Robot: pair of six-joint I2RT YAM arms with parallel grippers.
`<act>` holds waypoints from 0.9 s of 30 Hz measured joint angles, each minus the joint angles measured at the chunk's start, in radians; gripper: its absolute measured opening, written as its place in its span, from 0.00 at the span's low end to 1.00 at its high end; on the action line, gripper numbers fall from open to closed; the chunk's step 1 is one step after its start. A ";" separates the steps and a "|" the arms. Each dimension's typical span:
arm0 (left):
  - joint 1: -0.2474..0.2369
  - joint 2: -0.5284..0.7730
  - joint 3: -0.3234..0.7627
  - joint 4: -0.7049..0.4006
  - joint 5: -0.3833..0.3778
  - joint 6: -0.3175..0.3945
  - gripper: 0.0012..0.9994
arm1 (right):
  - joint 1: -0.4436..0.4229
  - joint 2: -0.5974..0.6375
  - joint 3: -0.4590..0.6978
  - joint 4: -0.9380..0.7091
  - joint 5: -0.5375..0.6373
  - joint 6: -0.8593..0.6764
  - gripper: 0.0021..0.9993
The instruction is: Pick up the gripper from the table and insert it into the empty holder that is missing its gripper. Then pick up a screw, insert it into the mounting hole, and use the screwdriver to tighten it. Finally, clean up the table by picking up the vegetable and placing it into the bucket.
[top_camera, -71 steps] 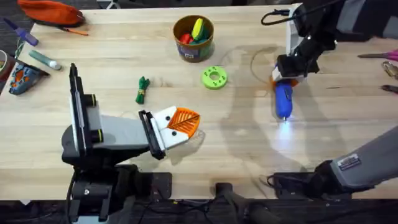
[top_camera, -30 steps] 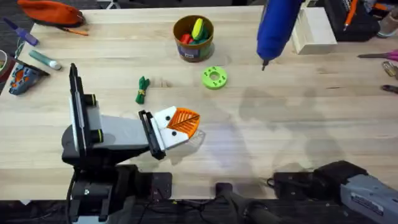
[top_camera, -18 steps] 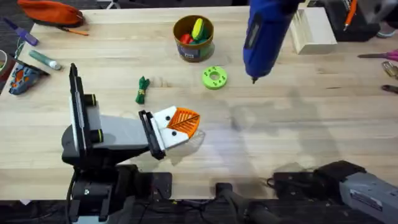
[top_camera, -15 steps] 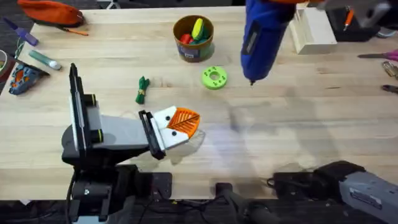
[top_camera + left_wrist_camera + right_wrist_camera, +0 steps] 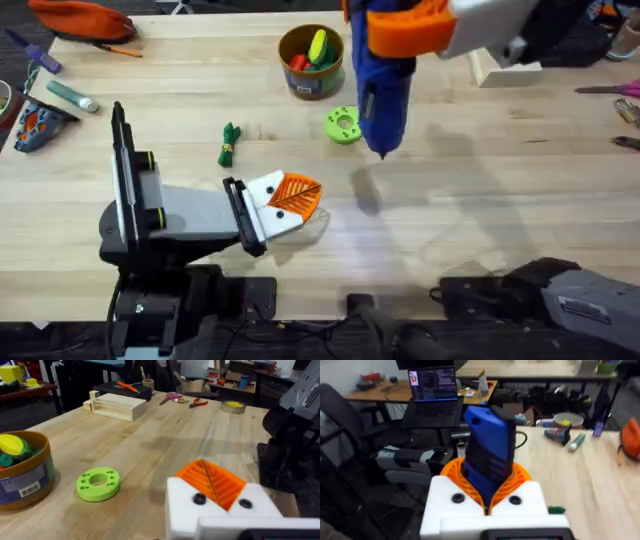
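Note:
My right gripper (image 5: 405, 28) hangs high over the table's far middle, shut on the blue screwdriver (image 5: 380, 85). The screwdriver points down, with its thin tip beside the green disc (image 5: 343, 125). In the right wrist view the screwdriver (image 5: 490, 450) sits between the orange pads of the right gripper (image 5: 487, 487). My left gripper (image 5: 288, 200) lies low at centre left, shut, both orange pads (image 5: 212, 480) pressed together with nothing between them. The green vegetable (image 5: 229, 143) lies on the table, left of the disc. The yellow bucket (image 5: 311, 60) stands at the back. A loose gripper, an empty holder and a screw are out of view.
The bucket (image 5: 25, 477) holds several toy pieces. A white box (image 5: 505, 50) stands at the back right. An orange pouch (image 5: 80, 18) and pens lie at the far left, and hand tools at the right edge. The green disc (image 5: 98, 483) lies flat near the left gripper.
The right gripper lifted the screwdriver off the right side of the table. It carried it left and farther back, and the tip now hangs beside the green disc. The left arm stayed still.

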 joint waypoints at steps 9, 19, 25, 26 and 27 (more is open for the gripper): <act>0.000 0.000 0.000 0.000 0.000 0.000 0.01 | -0.032 -0.057 0.000 -0.187 0.019 -0.100 0.02; 0.000 0.000 0.000 0.000 0.000 0.000 0.01 | -0.096 -0.062 -0.031 -0.252 -0.056 -0.272 0.02; 0.000 0.000 0.000 0.000 0.000 0.000 0.01 | -0.155 -0.062 -0.039 -0.146 -0.031 -0.206 0.02; 0.000 0.000 0.000 0.000 0.000 0.000 0.01 | -0.152 -0.062 -0.039 -0.094 -0.003 -0.160 0.02; 0.000 0.000 0.000 0.000 0.000 0.000 0.01 | -0.146 -0.062 -0.040 -0.041 0.028 -0.114 0.02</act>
